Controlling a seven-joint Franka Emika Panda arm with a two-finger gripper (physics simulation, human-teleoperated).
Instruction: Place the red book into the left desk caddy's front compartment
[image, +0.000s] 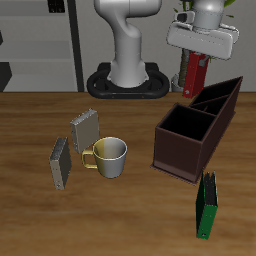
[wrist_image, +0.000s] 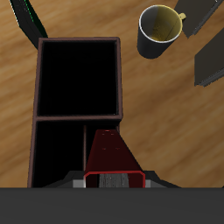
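Note:
My gripper (image: 196, 52) is shut on the red book (image: 195, 73) and holds it upright in the air, above the back end of the left desk caddy (image: 176, 150). The caddy is a long dark brown open box lying at an angle, its large square section nearer the table's front edge. In the wrist view the red book (wrist_image: 111, 151) hangs from the gripper (wrist_image: 112, 179) over the caddy's narrower sections, with the large square section and its rim (wrist_image: 77, 40) beyond it. The book is clear of the caddy's walls.
A pale mug (image: 108, 157) with a yellow handle stands mid-table, also in the wrist view (wrist_image: 162, 28). Two grey books (image: 84, 130) (image: 60, 162) stand beside it. A green book (image: 207, 205) stands near the front edge, in front of the caddy.

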